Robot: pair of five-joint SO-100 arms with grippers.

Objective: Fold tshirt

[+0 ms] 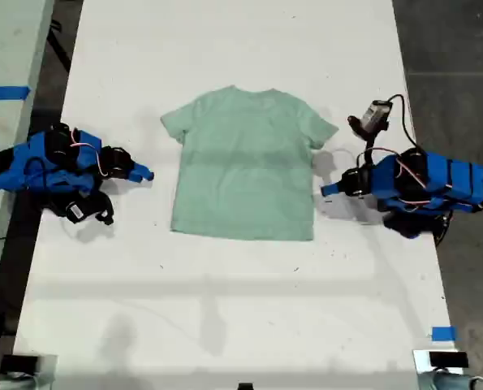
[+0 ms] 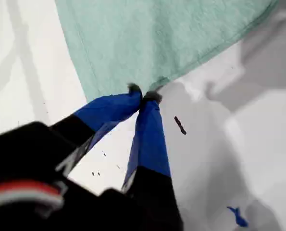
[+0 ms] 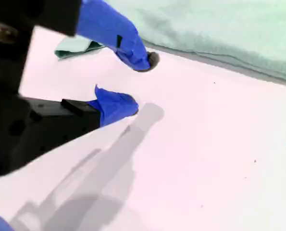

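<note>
In the first wrist view the tshirt (image 2: 157, 43) runs off the picture's edge, so we see only a corner of it. The tips of our first gripper (image 2: 142, 94) meet right at its hem. We cannot tell whether they touch cloth or pinch any. The arm's black body behind them is blurred. A small dark mark (image 2: 180, 125) on the table is too small to identify. The second wrist view cuts the tshirt off as well, and the base of our second gripper (image 3: 138, 82) is out of focus. In the exterior view the table (image 1: 225, 309) is cropped, and so is a blue tape strip (image 1: 4, 92) at that view's left.
</note>
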